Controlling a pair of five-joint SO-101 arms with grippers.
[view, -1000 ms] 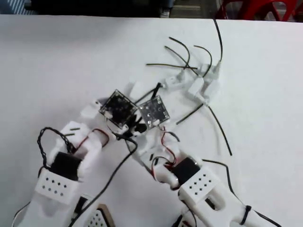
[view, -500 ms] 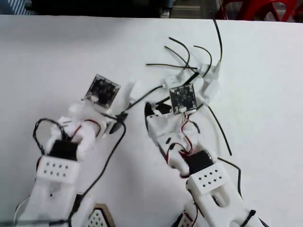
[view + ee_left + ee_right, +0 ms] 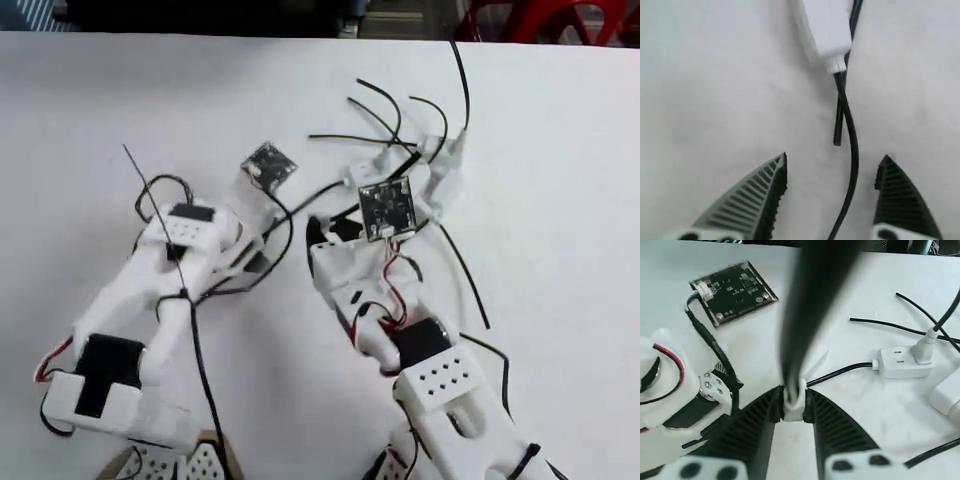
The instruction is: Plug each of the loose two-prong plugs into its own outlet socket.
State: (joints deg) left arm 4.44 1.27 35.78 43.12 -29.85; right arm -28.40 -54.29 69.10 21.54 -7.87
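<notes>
The right pincer (image 3: 792,390) is clenched on a white plug (image 3: 793,409), with its two dark fingers pressed to the plug's sides. The prongs cannot be made out. The plug's cord (image 3: 810,305) rises toward the camera as a dark blur and hides a strip of the surface (image 3: 855,285) behind it.

Near the pincer lies a white socket (image 3: 900,365), with two slots showing on its top face and its lead (image 3: 840,372) running back toward the pincer. A second plug (image 3: 926,346) touches the socket's far end. Whether it is seated there cannot be told. Another white piece (image 3: 946,397) is cut off at the frame's edge.

In the high view the right arm's board (image 3: 388,208) covers part of the cluster of white pieces and wires (image 3: 430,165), so the single plugs and sockets are hard to sort out there.

The left pincer (image 3: 834,161) is released, its ribbed fingers (image 3: 767,192) spread wide just above the surface. A black wire (image 3: 854,160) passes between them, closer to one finger, and appears to touch neither. It leads to a white block (image 3: 827,30) that is cut off by the frame. Whether this is a plug or a socket cannot be told. A shorter wire end (image 3: 837,127) lies against the black wire and stops just short of the fingers.
</notes>
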